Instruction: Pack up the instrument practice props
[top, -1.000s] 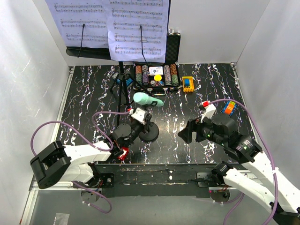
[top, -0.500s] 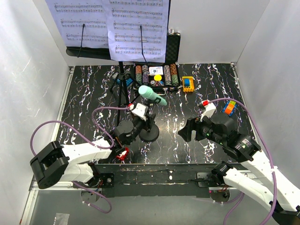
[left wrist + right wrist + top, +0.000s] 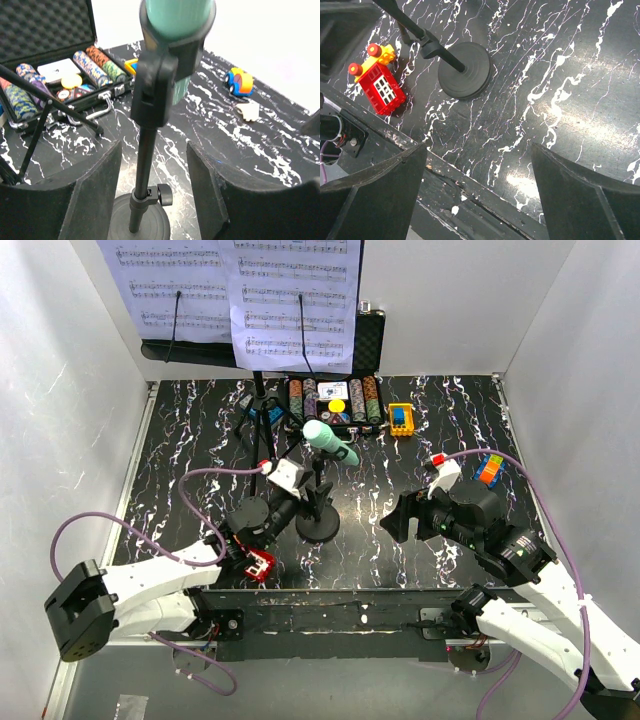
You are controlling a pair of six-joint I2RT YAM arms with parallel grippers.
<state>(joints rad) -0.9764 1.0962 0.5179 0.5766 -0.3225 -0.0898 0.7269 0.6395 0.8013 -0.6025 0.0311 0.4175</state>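
The mint-green microphone (image 3: 328, 443) sits clipped atop the small black mic stand (image 3: 320, 525), which stands upright on its round base; both show close in the left wrist view, the microphone (image 3: 176, 20) above the stand's pole (image 3: 145, 165). My left gripper (image 3: 297, 508) (image 3: 154, 148) is open, its pads on either side of the pole without touching it. The black music stand (image 3: 190, 350) rises at the back with white sheet-music pages (image 3: 295, 300) on it. My right gripper (image 3: 396, 522) (image 3: 479, 150) is open and empty, right of the stand's base (image 3: 465, 70).
An open black case of poker chips (image 3: 335, 400) lies at the back, a yellow toy (image 3: 401, 418) beside it. An orange-and-blue toy car (image 3: 488, 470) is at the right. A red-and-yellow toy (image 3: 255, 562) lies near the front edge. The music stand's tripod legs (image 3: 45, 107) spread left of the mic stand.
The microphone has swung up from a low tilt and now sits higher on the upright stand. My left arm has risen a little. The right arm barely moved.
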